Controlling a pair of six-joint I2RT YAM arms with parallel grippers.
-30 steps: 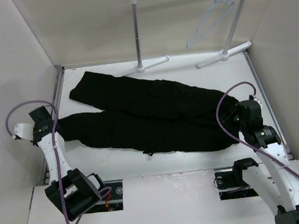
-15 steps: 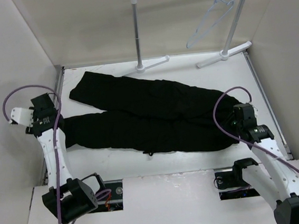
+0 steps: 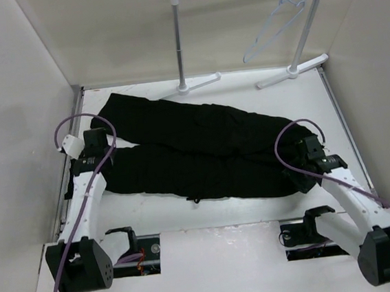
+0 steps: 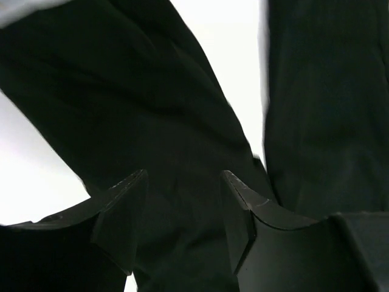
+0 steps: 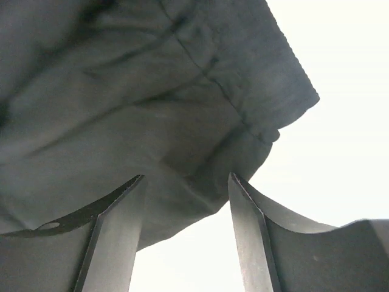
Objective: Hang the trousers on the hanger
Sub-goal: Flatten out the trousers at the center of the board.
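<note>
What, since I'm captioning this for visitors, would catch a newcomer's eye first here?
The black trousers sprawl across the white table, legs to the left and waistband to the right. Next come the left gripper and right gripper, both open, poised over a leg and the waistband. At the back right, the pale hanger hangs bare on the garment rack.
</note>
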